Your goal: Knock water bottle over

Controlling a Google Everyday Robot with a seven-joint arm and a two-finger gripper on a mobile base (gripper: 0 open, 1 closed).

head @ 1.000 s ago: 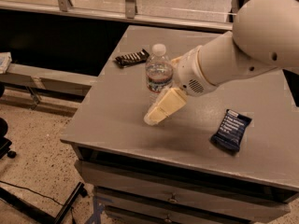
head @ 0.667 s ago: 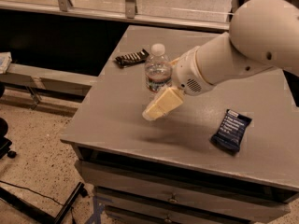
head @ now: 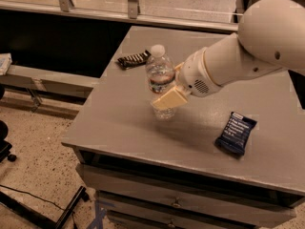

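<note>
The water bottle (head: 159,73) is clear ribbed plastic with a white cap and a label band. It stands upright near the middle of the grey table (head: 124,123). My gripper (head: 167,99) reaches in from the right on the white arm. Its cream-coloured finger lies against the lower front of the bottle, covering part of its base.
A dark snack-bar wrapper (head: 133,59) lies behind the bottle at the table's back left. A dark blue snack packet (head: 235,133) lies at the front right. The table's left and front edges drop to the speckled floor. Drawers sit below the tabletop.
The gripper has moved down and back toward the bottle; its finger now overlaps the bottle's lower part. The bottle still stands upright in the same spot.
</note>
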